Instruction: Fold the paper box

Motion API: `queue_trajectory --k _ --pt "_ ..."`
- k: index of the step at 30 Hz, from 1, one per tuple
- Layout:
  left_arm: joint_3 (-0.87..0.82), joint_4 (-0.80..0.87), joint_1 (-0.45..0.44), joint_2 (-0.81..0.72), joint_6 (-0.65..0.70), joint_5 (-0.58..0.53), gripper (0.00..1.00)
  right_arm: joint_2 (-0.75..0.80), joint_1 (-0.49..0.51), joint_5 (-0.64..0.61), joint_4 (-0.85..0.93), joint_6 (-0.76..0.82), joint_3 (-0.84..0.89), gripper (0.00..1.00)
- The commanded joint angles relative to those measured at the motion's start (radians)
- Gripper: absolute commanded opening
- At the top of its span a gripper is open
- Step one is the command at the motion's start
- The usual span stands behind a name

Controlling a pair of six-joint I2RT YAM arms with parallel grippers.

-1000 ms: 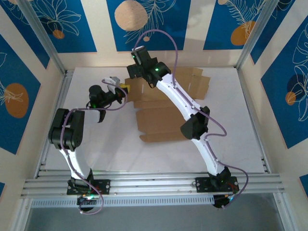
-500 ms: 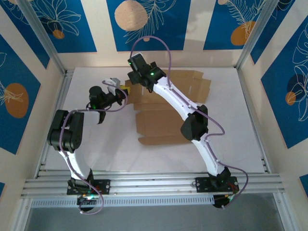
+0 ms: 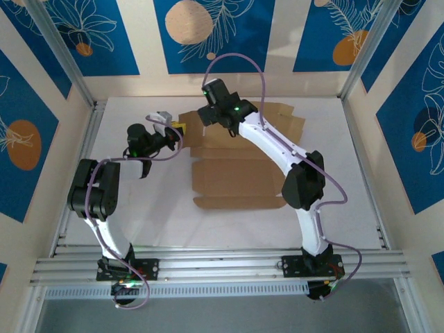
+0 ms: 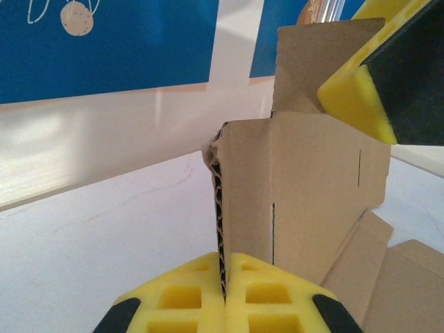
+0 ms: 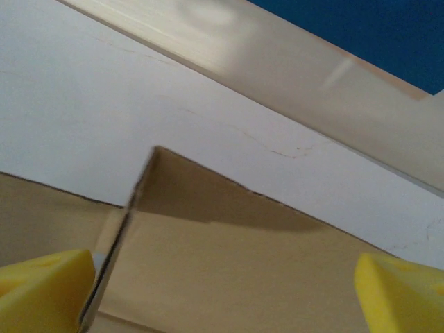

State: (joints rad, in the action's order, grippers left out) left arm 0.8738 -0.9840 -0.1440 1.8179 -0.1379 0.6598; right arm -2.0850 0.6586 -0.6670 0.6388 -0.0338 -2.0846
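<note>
Tightly, left gripper (image 4: 225, 295) on paper box (image 4: 312, 187)

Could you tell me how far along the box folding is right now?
Early. One side flap stands raised, pinched by the shut left gripper. The open right gripper is poised over the far end of the box. Much of the rest lies flat, unfolded.

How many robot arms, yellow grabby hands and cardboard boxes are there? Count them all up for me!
Robot arms: 2 (left arm, right arm)
Grippers with yellow fingers: 2 (left gripper, right gripper)
Brown paper box: 1
Total: 5
</note>
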Motion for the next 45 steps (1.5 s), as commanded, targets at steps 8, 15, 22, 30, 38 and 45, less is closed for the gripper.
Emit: queue_trajectory --k 8,15,22,30,38,45 --pt "-0.006 -0.014 0.011 -0.057 0.052 0.009 0.0 0.07 -0.067 0.047 -0.036 -0.011 0.068 0.92" --pt "-0.01 -0.005 0.012 -0.065 0.062 0.014 0.0 0.053 -0.088 0.071 0.006 -0.049 0.035 0.89" --pt "-0.001 -0.019 0.011 -0.06 0.011 0.006 0.0 0.066 -0.065 0.249 0.031 -0.018 0.012 0.89" --pt "0.046 0.046 0.011 -0.065 -0.091 -0.049 0.0 0.305 -0.018 0.408 -0.188 -0.003 0.241 0.99" --pt "0.126 0.154 0.008 -0.069 -0.213 -0.005 0.0 0.465 -0.04 0.387 -0.252 -0.135 0.481 0.89" --pt "0.165 0.281 0.003 -0.091 -0.357 -0.048 0.0 0.423 0.007 0.395 -0.304 -0.078 0.65 0.56"
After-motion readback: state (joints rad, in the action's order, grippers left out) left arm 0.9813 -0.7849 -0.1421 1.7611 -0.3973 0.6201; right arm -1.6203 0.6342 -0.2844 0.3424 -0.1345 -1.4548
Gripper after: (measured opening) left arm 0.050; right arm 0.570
